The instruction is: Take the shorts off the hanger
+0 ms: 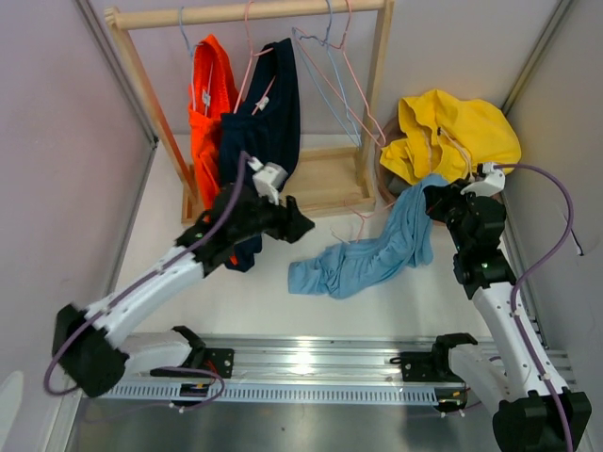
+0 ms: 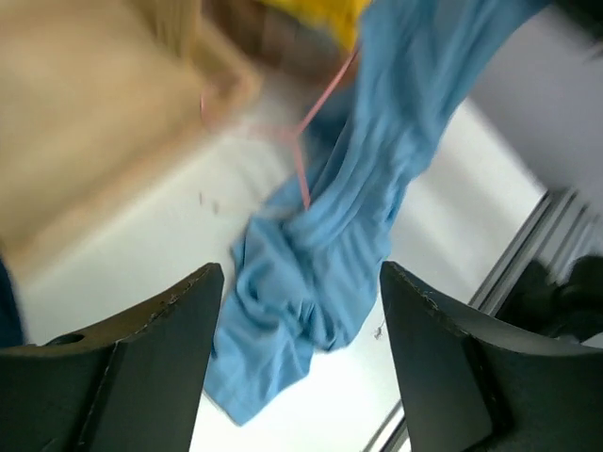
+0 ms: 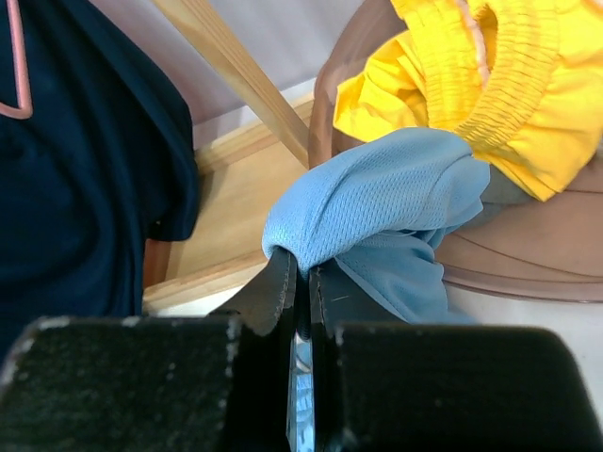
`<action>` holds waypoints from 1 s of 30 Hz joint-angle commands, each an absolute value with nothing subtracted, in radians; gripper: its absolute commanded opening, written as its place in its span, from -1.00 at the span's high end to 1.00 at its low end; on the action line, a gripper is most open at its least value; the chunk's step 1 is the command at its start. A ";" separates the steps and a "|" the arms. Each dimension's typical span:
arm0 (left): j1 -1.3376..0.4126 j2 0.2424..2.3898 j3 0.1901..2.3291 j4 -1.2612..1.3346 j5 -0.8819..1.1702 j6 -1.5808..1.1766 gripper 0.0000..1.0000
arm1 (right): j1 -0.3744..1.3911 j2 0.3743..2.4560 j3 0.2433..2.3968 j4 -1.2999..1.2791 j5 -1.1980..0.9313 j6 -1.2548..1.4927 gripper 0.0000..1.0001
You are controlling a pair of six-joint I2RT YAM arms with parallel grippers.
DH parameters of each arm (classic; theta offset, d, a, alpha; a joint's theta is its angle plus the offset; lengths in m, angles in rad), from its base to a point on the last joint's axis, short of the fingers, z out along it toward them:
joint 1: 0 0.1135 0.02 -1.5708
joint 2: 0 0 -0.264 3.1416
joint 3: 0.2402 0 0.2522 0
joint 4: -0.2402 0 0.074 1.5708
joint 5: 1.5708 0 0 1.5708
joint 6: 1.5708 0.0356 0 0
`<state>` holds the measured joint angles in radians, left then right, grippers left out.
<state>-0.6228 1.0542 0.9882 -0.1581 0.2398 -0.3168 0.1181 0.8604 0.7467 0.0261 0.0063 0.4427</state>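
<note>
Light blue shorts [image 1: 367, 256] lie crumpled on the white table, one end lifted up to my right gripper [image 1: 435, 201], which is shut on that end [image 3: 377, 193]. A pink wire hanger [image 1: 360, 224] lies partly tangled in the cloth; it shows blurred in the left wrist view [image 2: 301, 160]. My left gripper [image 1: 300, 224] is open and empty, hovering just left of the shorts [image 2: 320, 282], with nothing between its fingers [image 2: 160, 348].
A wooden rack [image 1: 330, 179] at the back carries orange shorts [image 1: 209, 113], navy shorts [image 1: 268, 113] and empty wire hangers [image 1: 330, 85]. Yellow shorts [image 1: 452, 132] lie in a round brown basket [image 3: 528, 264] at right. A metal rail [image 1: 311, 363] runs along the near edge.
</note>
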 commanded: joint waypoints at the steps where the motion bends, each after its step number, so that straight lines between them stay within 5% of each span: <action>1: -0.682 1.161 0.920 0.119 0.279 -0.376 -0.48 | 0.123 0.825 0.787 0.019 0.029 0.413 1.00; 12: -0.733 1.638 0.884 0.681 0.334 -0.440 -0.40 | 0.118 0.847 0.762 0.038 0.014 0.405 1.00; 30: -0.759 2.009 1.080 0.848 0.391 -0.477 -0.32 | 0.120 0.867 0.778 0.017 -0.015 0.390 1.00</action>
